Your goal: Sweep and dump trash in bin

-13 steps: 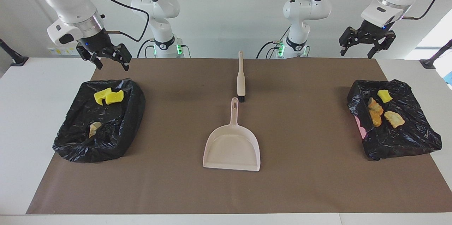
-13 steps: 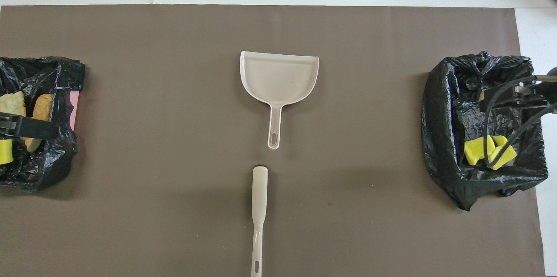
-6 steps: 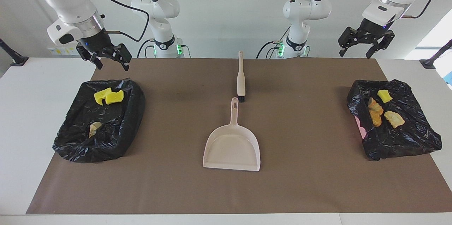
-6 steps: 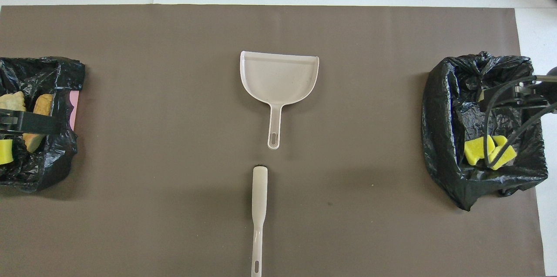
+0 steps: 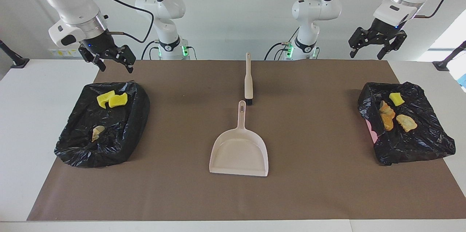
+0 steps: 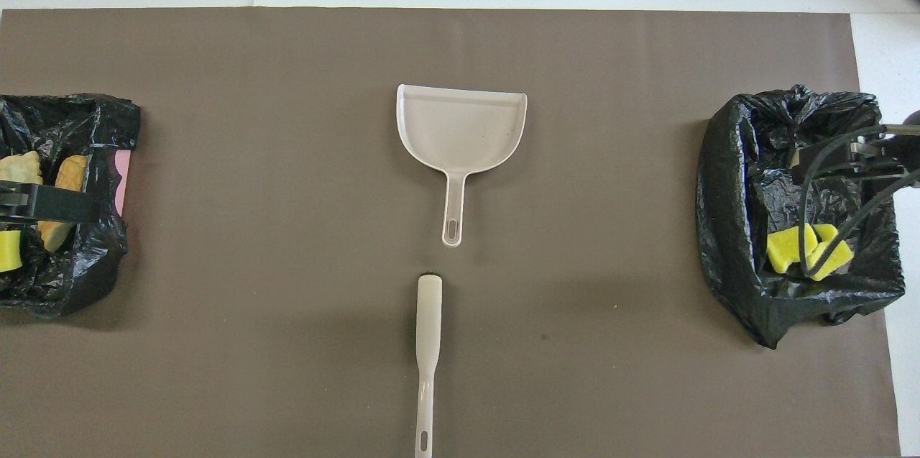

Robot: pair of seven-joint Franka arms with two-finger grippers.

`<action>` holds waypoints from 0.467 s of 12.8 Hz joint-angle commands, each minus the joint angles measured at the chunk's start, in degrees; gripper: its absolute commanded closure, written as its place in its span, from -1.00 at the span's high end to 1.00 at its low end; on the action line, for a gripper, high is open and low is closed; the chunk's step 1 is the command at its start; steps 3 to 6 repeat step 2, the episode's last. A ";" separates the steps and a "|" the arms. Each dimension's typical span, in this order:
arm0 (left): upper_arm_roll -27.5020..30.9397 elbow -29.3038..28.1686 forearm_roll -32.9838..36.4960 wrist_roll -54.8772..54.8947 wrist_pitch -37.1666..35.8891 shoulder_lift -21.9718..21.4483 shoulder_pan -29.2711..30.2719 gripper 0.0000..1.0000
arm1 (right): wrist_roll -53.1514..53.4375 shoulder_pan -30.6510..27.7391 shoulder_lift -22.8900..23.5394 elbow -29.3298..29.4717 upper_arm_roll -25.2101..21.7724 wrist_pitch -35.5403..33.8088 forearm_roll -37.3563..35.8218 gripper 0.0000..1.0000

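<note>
Brown mat (image 5: 320, 159) spread over white table (image 5: 32, 122), reaching nearly to its edge at both arms' ends.

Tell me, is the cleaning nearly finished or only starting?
It looks finished. Sponge scraps already lie in the black-lined bin at the right arm's end, more scraps in the other bin. The mat shows no scraps. Dustpan and brush lie untouched. Nothing is in hand: right tool and left tool hang open, raised.
</note>
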 commanded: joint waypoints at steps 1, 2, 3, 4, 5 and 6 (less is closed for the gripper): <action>-0.18 -0.90 -0.21 -0.70 0.44 -1.16 0.19 1.00 | 0.98 -0.18 -0.86 -0.60 0.39 -0.42 0.07 1.00; -0.18 -0.99 -0.21 -0.79 0.26 -1.16 0.27 1.00 | 0.98 -0.18 -0.86 -0.60 0.39 -0.33 0.07 1.00; -0.18 -0.99 -0.21 -0.79 0.26 -1.16 0.27 1.00 | 0.98 -0.18 -0.86 -0.60 0.39 -0.33 0.07 1.00; -0.18 -0.99 -0.21 -0.79 0.26 -1.16 0.27 1.00 | 0.98 -0.18 -0.86 -0.60 0.39 -0.33 0.07 1.00; -0.18 -0.99 -0.21 -0.79 0.26 -1.16 0.27 1.00 | 0.98 -0.18 -0.86 -0.60 0.39 -0.33 0.07 1.00; -0.18 -0.99 -0.21 -0.79 0.26 -1.16 0.27 1.00 | 0.98 -0.18 -0.86 -0.60 0.39 -0.33 0.07 1.00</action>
